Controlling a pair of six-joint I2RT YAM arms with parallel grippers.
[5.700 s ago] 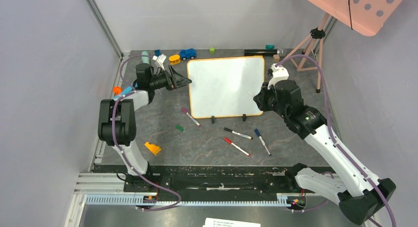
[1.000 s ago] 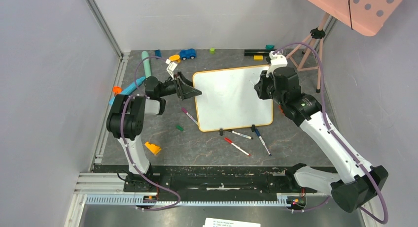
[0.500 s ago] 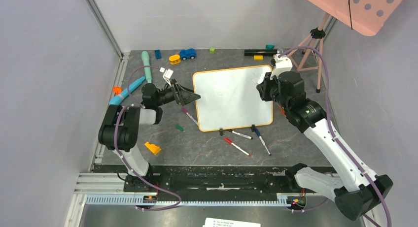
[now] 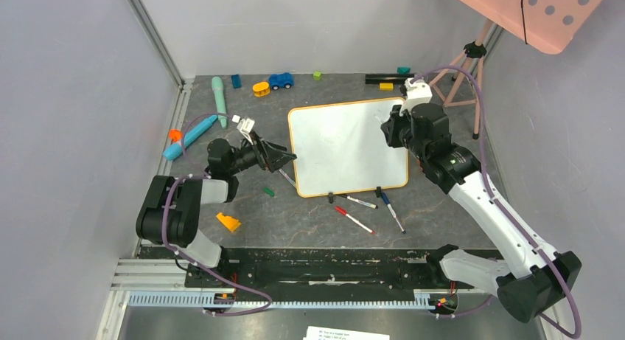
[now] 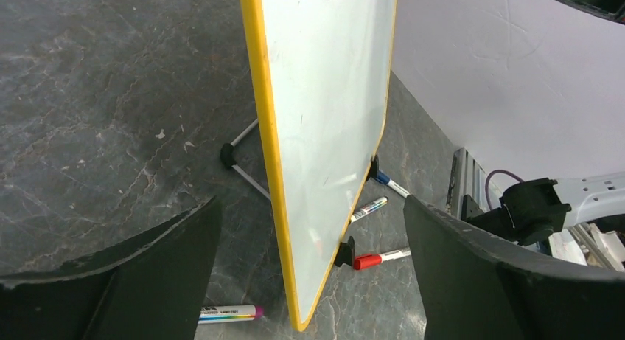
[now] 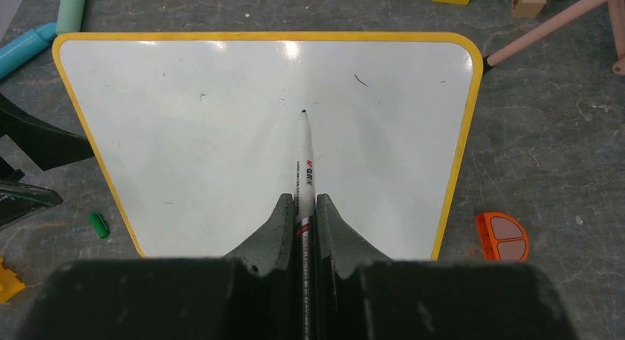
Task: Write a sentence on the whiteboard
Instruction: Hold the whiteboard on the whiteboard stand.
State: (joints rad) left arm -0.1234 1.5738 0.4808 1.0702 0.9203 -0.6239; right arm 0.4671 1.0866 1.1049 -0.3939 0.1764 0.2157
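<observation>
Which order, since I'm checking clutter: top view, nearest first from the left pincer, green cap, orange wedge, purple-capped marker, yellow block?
1. purple-capped marker, by left pincer
2. green cap, toward bases
3. orange wedge, near-left
4. yellow block, back right

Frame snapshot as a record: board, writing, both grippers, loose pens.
whiteboard: on the table, yellow frame
writing: none, only faint specks
right gripper: shut on a marker, tip pointing at the board's middle; contact unclear
left gripper: open, holding nothing, by the board's left edge
loose pens: purple marker, red marker, blue marker
</observation>
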